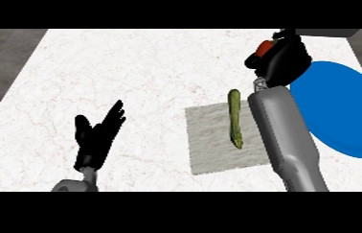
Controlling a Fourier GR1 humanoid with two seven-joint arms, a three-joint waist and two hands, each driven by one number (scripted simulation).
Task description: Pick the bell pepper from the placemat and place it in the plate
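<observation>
One head view looks steeply down onto the counter (pixel 106 74).

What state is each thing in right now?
Pepper: red, held in the right hand, above the counter left of the plate.
Right hand: shut on the pepper.
Left hand: open, resting.
Plate: blue, nothing on its visible part.
Placemat: flat, a green vegetable on it.
</observation>
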